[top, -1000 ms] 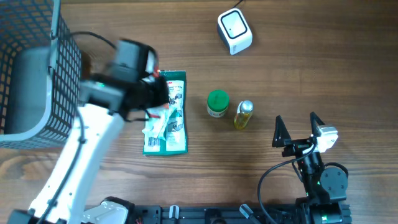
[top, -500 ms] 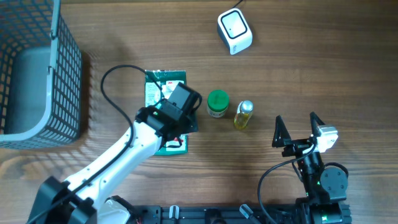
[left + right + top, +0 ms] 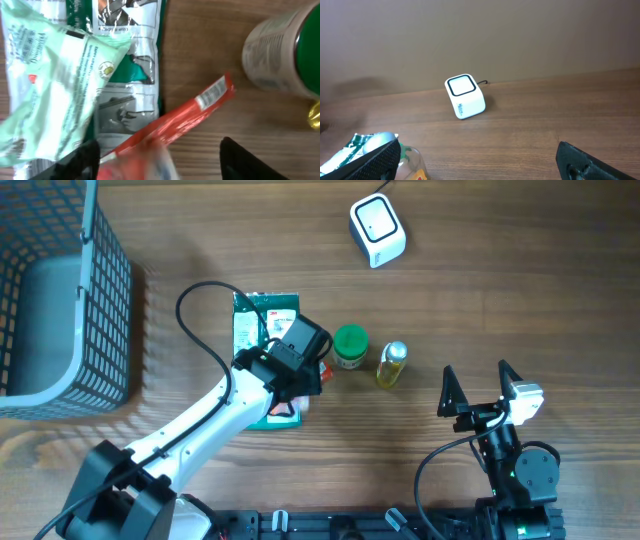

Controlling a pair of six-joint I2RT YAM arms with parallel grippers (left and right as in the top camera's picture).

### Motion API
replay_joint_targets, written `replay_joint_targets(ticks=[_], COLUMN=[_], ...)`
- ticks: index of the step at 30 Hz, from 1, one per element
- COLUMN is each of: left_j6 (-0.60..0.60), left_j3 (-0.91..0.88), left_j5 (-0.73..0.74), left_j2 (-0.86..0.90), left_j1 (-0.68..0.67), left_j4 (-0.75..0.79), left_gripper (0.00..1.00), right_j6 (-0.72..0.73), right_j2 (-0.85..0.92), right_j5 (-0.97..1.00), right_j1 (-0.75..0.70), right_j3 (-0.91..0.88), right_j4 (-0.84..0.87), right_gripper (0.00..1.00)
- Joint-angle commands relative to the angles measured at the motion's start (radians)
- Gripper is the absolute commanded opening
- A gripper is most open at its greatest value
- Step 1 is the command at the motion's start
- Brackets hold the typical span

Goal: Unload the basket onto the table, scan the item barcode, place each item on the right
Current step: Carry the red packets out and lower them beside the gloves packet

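Red packet (image 3: 172, 120) between spread jaws, left arm (image 3: 190, 432) low over green pouch (image 3: 254, 312)

From overhead, my left arm (image 3: 230, 405) hides the green packet's (image 3: 262, 315) near part. In the wrist view, the red packet's (image 3: 170, 122) near end blurs; the jar (image 3: 280, 55) is cut off right.

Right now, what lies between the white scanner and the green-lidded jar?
Nothing: the overhead view shows only bare table between the white scanner and the green-lidded jar.
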Motion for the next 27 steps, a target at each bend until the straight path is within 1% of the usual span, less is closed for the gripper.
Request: replay_joint_targets(ticks=[1, 2, 5, 7, 11, 13, 15, 17, 18, 23, 24, 25, 26, 27], left_j6=[0.089, 0.104, 0.126, 0.142, 0.228, 0.235, 0.262, 0.264, 0.264, 0.263, 0.259, 0.256, 0.248, 0.213], left_j3=[0.066, 0.089, 0.137, 0.184, 0.268, 0.268, 0.268, 0.268, 0.267, 0.227, 0.192, 0.17, 0.145, 0.107], left_j5=[-0.024, -0.025, -0.027, -0.027, -0.027, -0.025, 0.05, 0.135, 0.171, 0.183, 0.183, 0.183, 0.183, 0.183], left_j2=[-0.074, -0.095, -0.149, -0.181, -0.223, -0.231, -0.229, -0.227, -0.225, -0.208, -0.203, -0.201, -0.198, -0.196], left_j1=[0.0, 0.007, 0.058, 0.11, 0.251, 0.317, 0.365, 0.38, 0.377, 0.309, 0.286, 0.274, 0.261, 0.243], left_j4=[-0.012, -0.014, -0.021, -0.056, -0.146, -0.156, -0.203, -0.26, -0.296, -0.423, -0.444, -0.449, -0.447, -0.434], left_gripper=[0.73, 0.76, 0.76, 0.76, 0.77, 0.79, 0.7, 0.56, 0.53, 0.54, 0.5, 0.43, 0.29, 0.21], right_j6=[0.007, 0.007, 0.007, 0.007, 0.007, 0.007, 0.007, 0.007, 0.007, 0.008, 0.007, 0.008, 0.007, 0.007], right_j2=[-0.003, -0.003, -0.003, -0.003, -0.003, -0.003, -0.003, -0.003, -0.003, -0.003, -0.003, -0.003, -0.003, -0.003], right_j5=[0.013, 0.013, 0.013, 0.013, 0.013, 0.013, 0.013, 0.013, 0.013, 0.013, 0.013, 0.013, 0.013, 0.013], right_j1=[0.003, 0.003, 0.003, 0.003, 0.003, 0.003, 0.003, 0.003, 0.003, 0.003, 0.003, 0.003, 0.003, 0.003], right_j3=[-0.001, -0.001, -0.001, -0.001, -0.001, -0.001, -0.001, -0.001, -0.001, -0.001, -0.001, -0.001, -0.001, -0.001], right_j4=[0.003, 0.003, 0.003, 0.003, 0.003, 0.003, 0.003, 0.003, 0.003, 0.003, 0.003, 0.003, 0.003, 0.003], right_gripper=[1.0, 1.0, 1.0, 1.0, 1.0, 1.0, 1.0, 1.0, 1.0, 1.0, 1.0, 1.0, 1.0, 1.0])
